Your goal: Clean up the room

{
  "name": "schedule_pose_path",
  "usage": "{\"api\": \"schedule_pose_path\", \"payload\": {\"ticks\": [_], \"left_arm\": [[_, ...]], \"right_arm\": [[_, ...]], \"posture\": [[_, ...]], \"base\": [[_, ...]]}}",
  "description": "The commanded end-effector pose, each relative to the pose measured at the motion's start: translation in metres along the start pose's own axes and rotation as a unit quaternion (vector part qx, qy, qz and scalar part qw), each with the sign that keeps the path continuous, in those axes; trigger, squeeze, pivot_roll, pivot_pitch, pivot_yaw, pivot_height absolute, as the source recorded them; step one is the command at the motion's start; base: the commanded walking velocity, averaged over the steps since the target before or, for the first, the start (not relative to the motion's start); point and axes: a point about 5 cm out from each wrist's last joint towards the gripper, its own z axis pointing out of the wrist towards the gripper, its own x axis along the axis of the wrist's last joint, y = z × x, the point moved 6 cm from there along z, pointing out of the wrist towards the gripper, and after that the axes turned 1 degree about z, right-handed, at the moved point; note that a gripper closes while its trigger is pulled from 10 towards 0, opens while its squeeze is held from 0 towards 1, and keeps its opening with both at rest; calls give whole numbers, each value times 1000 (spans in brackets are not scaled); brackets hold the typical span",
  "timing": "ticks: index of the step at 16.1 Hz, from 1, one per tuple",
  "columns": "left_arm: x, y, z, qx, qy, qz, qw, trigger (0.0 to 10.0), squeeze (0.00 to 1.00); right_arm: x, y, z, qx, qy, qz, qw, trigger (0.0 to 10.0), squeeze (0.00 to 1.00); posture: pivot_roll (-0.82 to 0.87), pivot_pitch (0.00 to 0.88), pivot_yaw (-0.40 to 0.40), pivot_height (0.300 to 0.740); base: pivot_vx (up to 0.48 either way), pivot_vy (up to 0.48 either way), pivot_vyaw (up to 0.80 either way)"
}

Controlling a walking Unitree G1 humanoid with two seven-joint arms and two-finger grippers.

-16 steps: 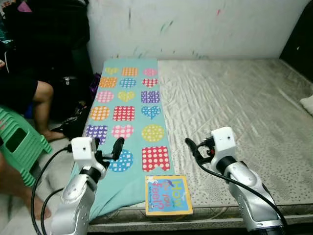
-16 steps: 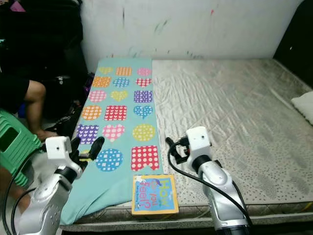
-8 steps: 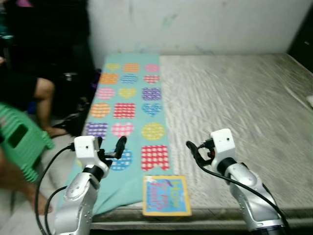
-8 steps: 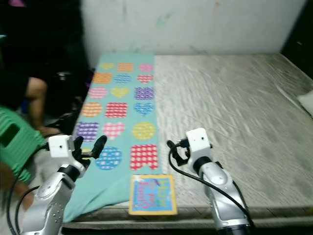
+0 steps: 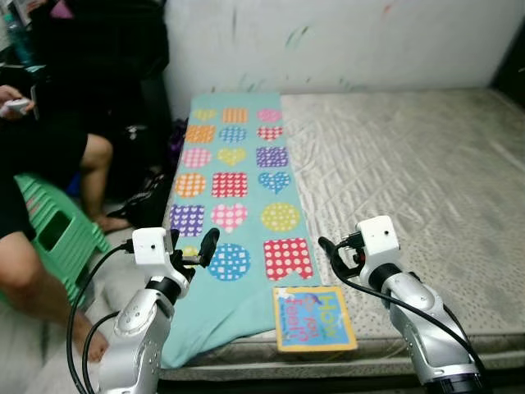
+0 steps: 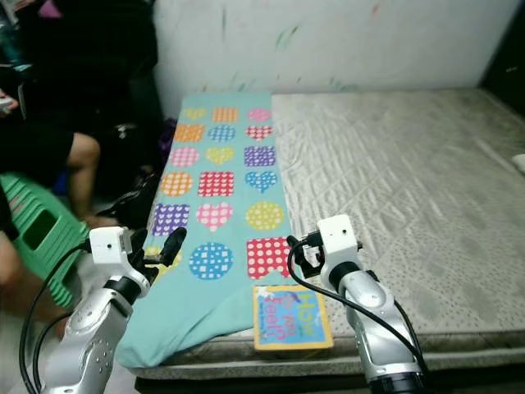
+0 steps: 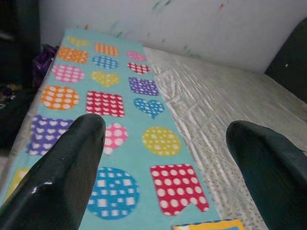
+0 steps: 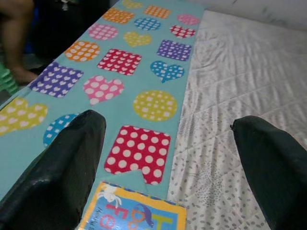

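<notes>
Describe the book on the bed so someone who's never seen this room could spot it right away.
Find the grey mattress, then the teal blanket along its left side. At the near edge lies the book: flat, yellow-bordered, blue cover, the only rigid thing there.

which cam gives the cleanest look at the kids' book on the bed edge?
Left eye view: the book lies whole and unblocked at the mattress edge. Right eye view also shows it whole, close beside the right arm. Right wrist view catches just its top part between the claw fingers; left wrist view only a corner.

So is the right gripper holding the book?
No, the right gripper hangs open above the mattress, while the book lies flat near the bed's front edge.
</notes>
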Motion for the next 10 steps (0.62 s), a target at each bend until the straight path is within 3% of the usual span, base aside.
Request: {"api": "schedule_pose_path", "payload": {"ticks": [1,7,10], "left_arm": [[3,-8,-2,14,3,9,1000,10000,0],[2,-9,-2,17,1,8,1000,10000,0],[1,-9,-3,13,-2,8,1000,10000,0]], "right_arm": [[9,-6,3,8,14,-1,1000,10000,0],[11,-3,3,-3,20,0,1000,10000,0],[16,8,1,-32,34,12,999,10000,0]], "posture": [[-170,0,14,740],[-171,0,16,740],[-173,0,17,740]], "base": [[0,0,0],[0,0,0],[0,0,0]]}}
